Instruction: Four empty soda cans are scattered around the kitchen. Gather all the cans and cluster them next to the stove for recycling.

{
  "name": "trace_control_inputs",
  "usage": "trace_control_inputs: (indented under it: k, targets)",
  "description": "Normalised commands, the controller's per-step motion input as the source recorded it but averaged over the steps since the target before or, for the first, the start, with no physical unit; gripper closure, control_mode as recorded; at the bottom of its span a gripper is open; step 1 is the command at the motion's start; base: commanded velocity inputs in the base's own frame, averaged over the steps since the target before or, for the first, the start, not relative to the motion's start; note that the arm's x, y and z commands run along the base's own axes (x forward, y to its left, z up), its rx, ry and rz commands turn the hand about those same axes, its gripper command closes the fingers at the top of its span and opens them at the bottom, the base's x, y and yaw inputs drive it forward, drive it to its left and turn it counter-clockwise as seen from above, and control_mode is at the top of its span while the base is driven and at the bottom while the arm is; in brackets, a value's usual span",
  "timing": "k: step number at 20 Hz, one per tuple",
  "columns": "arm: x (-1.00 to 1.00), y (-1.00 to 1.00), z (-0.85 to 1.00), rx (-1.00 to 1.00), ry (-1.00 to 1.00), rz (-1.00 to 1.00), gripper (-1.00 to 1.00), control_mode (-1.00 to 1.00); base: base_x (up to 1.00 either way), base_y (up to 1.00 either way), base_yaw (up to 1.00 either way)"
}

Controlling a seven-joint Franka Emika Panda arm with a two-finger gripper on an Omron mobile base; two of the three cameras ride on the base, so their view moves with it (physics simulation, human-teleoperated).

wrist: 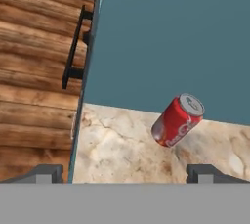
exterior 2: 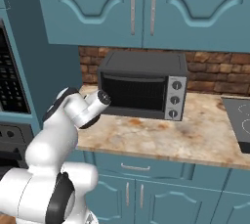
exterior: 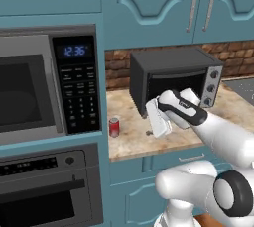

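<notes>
Here, red can ahead of tool.

Left base view. A red soda can stands upright on the marble counter, beside the teal cabinet wall housing the microwave. The white arm's gripper hangs near the can, before a black toaster oven.

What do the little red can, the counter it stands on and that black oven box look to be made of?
Can: likely thin metal, with a glossy red printed side and a silver top.
Counter: looks like polished stone, with mottled beige and brown veining, though it may be laminate.
Toaster oven: seemingly matte black painted metal, with a dark glass door and a silver knob panel.
</notes>
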Motion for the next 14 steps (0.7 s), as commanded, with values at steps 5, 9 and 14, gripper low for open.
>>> trace_control_inputs:
  k: [5, 9, 14]
  targets:
    - [0.25, 0.10, -0.01, 0.00, 0.00, 0.09, -1.00, -1.00, 0.00, 0.00, 0.00]
    - [0.19, 0.15, 0.00, 0.00, 0.00, 0.10, -1.00, -1.00, 0.00, 0.00, 0.00]
    - [0.23, 0.21, -0.04, 0.00, 0.00, 0.06, -1.00, -1.00, 0.00, 0.00, 0.00]
